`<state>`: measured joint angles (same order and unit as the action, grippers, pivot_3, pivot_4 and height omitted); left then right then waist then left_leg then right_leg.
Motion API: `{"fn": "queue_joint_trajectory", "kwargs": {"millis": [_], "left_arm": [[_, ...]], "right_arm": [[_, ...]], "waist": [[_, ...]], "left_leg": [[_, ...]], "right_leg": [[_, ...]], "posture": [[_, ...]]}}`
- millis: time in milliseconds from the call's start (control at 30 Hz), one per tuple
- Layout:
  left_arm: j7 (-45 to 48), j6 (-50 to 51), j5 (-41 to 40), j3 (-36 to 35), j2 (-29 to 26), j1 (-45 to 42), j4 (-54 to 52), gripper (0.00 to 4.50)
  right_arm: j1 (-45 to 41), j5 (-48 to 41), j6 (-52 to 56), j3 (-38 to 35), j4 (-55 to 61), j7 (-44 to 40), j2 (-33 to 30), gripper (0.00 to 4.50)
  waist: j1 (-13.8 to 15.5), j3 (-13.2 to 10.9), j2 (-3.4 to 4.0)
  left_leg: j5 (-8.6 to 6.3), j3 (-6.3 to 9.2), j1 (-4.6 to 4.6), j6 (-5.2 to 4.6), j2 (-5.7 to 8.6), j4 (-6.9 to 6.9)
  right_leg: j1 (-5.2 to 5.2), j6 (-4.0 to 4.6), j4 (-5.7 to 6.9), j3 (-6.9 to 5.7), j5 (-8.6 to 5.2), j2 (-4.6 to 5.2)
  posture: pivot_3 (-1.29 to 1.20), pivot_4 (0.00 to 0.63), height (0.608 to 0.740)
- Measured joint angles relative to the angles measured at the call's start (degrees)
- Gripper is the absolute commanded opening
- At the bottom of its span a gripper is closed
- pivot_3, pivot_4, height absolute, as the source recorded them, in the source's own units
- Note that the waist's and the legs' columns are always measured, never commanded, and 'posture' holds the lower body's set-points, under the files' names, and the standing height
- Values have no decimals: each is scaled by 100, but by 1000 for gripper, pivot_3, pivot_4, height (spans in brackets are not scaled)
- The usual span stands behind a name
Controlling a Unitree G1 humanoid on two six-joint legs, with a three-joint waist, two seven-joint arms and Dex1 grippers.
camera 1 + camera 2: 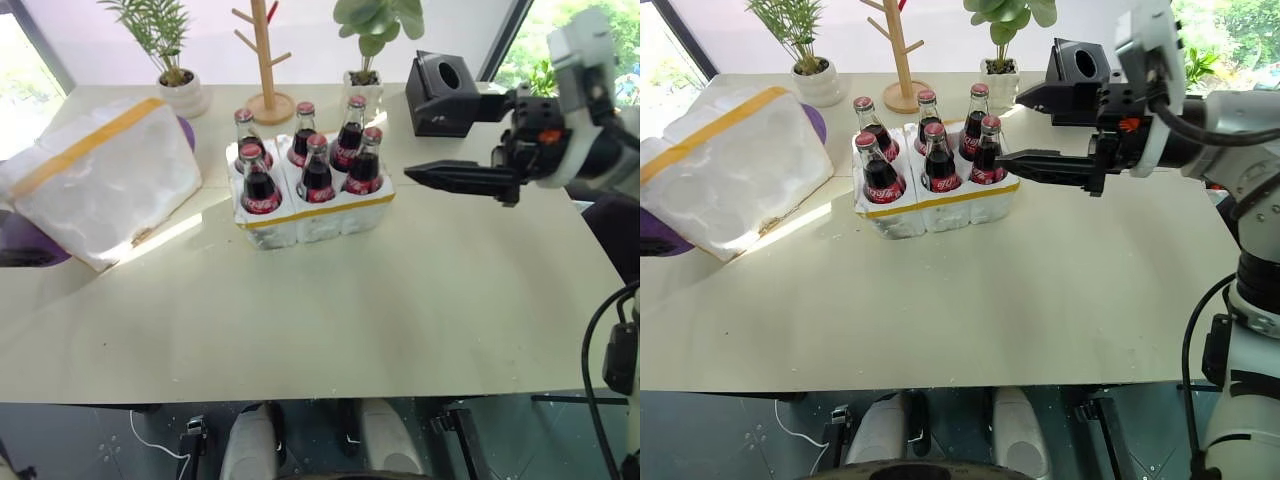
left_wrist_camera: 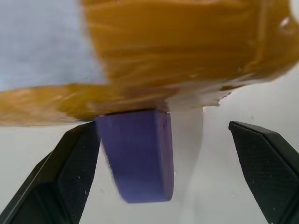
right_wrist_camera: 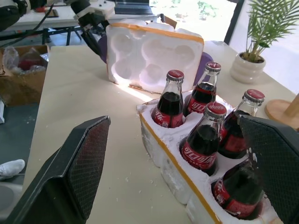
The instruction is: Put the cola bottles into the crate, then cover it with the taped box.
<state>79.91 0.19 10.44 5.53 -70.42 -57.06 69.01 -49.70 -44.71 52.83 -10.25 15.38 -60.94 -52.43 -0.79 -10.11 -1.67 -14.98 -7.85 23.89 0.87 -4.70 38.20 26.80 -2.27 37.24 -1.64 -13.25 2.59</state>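
I have the tabletop [image 1: 420,300] in front of me, and the biggest thing on it is the taped box [image 1: 100,175], lying tilted at my far left with one edge propped on a purple object [image 2: 138,158] underneath it. Its hollow side, moulded with round recesses, faces toward the crate in the right wrist view. The crate [image 1: 315,215] sits mid-table, only a small gap from the box, and all six cola bottles [image 1: 317,170] stand upright in its wells, so I judge the loading done and the covering as the step in hand.

My left gripper [image 2: 166,177] is right up against the box's taped edge, jaws spread as wide as they go and holding nothing; the purple object sits between the fingers. I think the box wall is just beyond the fingertips, though this close the view is too cramped to be sure. My right gripper [image 1: 1025,165] hangs just beside the crate's right end, jaws also wide open and empty.

To do this well, I want the left jaws on the foam wall itself, not the purple prop, and the right hand on the opposite side, since the box looks too wide for one grip. Then lift, turn the hollow downward, centre it over the bottle caps [image 1: 305,108] and lower squarely; a skewed descent could knock a bottle or catch the crate's rim.
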Motion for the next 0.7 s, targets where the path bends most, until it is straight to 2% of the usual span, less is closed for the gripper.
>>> {"fn": "queue_joint_trajectory", "kwargs": {"millis": [67, 167, 300, 333, 400, 567, 700], "left_arm": [[-134, -6, 95, 47, 146, -108, 203, 4500], [-218, -35, 150, 48, 245, -203, 349, 3757], [-277, -32, 152, 37, 289, -278, 463, 1838], [-282, -28, 152, 37, 290, -296, 473, 1205], [-285, -29, 152, 36, 292, -304, 485, 411], [-362, -130, 144, 20, 297, -342, 488, 411], [-1089, -679, -104, -413, 485, -546, 327, 411]], "right_arm": [[79, -70, 46, -51, 101, 48, -56, 4471], [179, -150, 78, -86, 193, 125, -117, 4500], [265, -264, 131, -171, 303, 206, -267, 4500], [276, -287, 141, -183, 306, 214, -281, 4500], [349, -374, 197, -196, 306, 217, -313, 4500], [540, -402, 168, -196, 324, 246, -380, 4500], [799, -337, 99, -217, 346, 346, -476, 4500]], "waist": [[-2, 0, -1], [-8, 0, -1], [4, 0, -1], [9, 1, -2], [17, 2, -4], [11, 3, -5], [31, 2, -15]], "left_leg": [[0, 3, 0, 0, -2, 0], [0, 4, 0, 0, -2, 2], [1, 4, 0, -1, -2, 4], [0, 5, 0, 0, -1, 5], [1, 6, 0, 0, 0, 6], [1, 8, 1, -1, 0, 7], [1, 17, 12, -1, 0, 15]], "right_leg": [[0, 0, 2, -1, 0, -2], [0, 0, 4, -1, 0, -1], [-1, -1, 6, -1, 0, 0], [-2, 0, 6, -1, 0, 0], [-4, 0, 6, -2, 0, 2], [-3, -1, 6, -2, 0, 2], [-2, -3, 9, -9, 1, 3]], "posture": [[0, 150, 740], [0, 150, 740], [0, 150, 740], [0, 150, 740], [0, 150, 740], [0, 150, 740], [0, 150, 740]]}}
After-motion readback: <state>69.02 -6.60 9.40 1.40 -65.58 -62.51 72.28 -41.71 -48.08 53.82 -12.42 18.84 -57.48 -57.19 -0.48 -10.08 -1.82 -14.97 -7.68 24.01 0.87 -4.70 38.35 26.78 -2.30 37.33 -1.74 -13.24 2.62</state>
